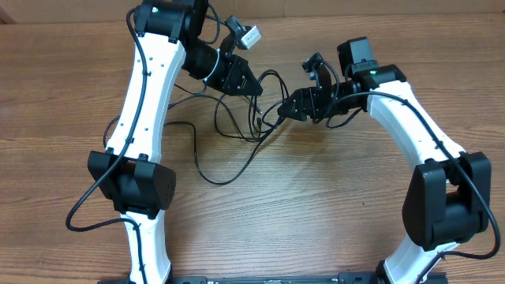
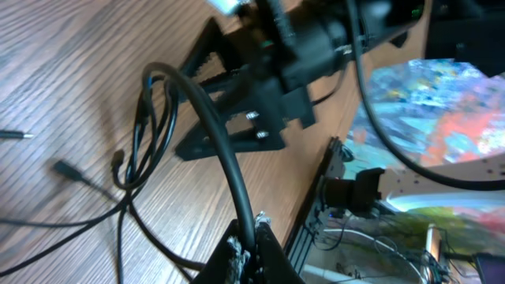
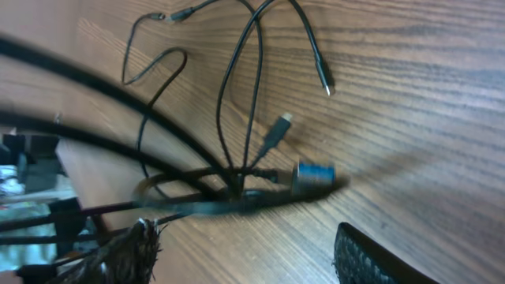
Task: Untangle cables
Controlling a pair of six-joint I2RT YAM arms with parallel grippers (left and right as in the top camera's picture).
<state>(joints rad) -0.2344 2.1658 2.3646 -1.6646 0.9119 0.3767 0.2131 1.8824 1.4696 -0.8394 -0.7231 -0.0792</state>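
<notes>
Untangling's barely begun imo: the cables [image 1: 251, 120] hang knotted in the air btwn both grippers, loops crossing, plug ends fanned out. Your left gripper [image 2: 251, 241] pinches one cord, raised off the wood. Right gripper [image 3: 246, 251] has fingers wide apart, knot just ahead, nothing held. No cord's separated yet

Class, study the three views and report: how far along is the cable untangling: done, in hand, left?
Done: little; a few plug ends lie free on the table. In hand: the left gripper pinches one strand of the cables, while the right gripper sits open at the bunch. Left: strands cross in a knot beside the blue plug; it needs pulling apart.
</notes>
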